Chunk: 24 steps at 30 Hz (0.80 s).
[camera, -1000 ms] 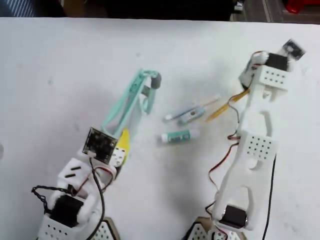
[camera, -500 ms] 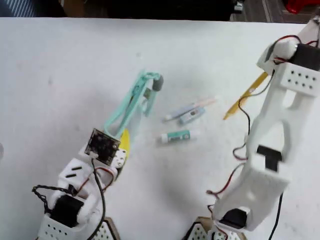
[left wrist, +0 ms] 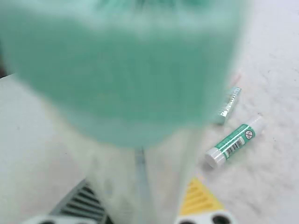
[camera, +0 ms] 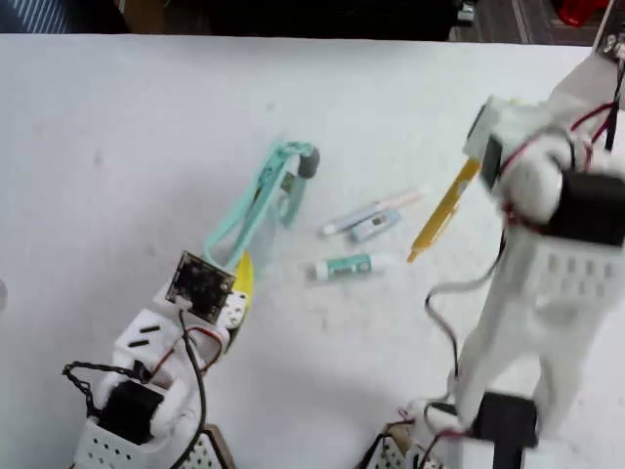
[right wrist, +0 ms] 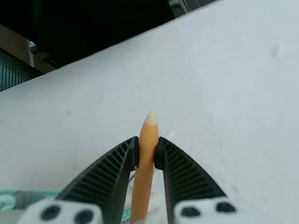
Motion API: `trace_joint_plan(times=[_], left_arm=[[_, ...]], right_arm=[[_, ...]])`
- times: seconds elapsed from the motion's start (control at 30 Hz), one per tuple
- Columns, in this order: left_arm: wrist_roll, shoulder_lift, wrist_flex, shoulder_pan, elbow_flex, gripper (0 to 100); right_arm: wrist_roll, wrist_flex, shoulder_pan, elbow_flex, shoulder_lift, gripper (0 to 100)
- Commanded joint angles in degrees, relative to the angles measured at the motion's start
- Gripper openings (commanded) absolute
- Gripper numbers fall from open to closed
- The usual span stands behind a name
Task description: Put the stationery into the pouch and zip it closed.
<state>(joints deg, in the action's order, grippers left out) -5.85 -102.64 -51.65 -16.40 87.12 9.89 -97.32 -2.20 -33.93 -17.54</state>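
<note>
the left claw is clenched on the near end of the teal pouch. the pouch runs away from that arm across the white bench, with a dark grey tab at its far end. in the left wrist view the pouch sits close to the lens, a blurred teal mass with a clear strip below it.

the right claw is clenched on an orange pencil, one finger on each side of the shaft and the pale tip sticking out past the fingertips. in the high view the right arm stands up off the bench at the right side, and the pencil hangs slanted, its lower end pointing toward the loose items.

three items lie on the bench between the pouch and the pencil. a pen is farthest from the arms. a small case lies just beside it. a glue stick with a green label lies nearer the arms, a little apart from both. the left wrist view shows the glue stick and the small case beyond the pouch's edge.
</note>
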Motion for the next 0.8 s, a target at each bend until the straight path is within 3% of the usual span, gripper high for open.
trace_joint_plan(times=[0.0,0.27,0.43,0.77], left_arm=[[-0.8,0.3,-0.9,-0.3,0.4,3],[-0.8,0.3,-0.8,-0.3,0.4,5],[-0.2,0.3,-1.1,-0.3,0.7,17],[2.1,0.3,-1.1,-0.3,0.7,18]], right_arm=[[-6.8,-0.3,5.0,-0.4,-7.6,1.6],[-14.4,5.8,10.5,-0.4,-18.0,1.6],[-14.0,11.3,11.6,-0.4,-21.4,1.6],[-13.9,21.9,21.4,-0.4,-23.7,1.6]])
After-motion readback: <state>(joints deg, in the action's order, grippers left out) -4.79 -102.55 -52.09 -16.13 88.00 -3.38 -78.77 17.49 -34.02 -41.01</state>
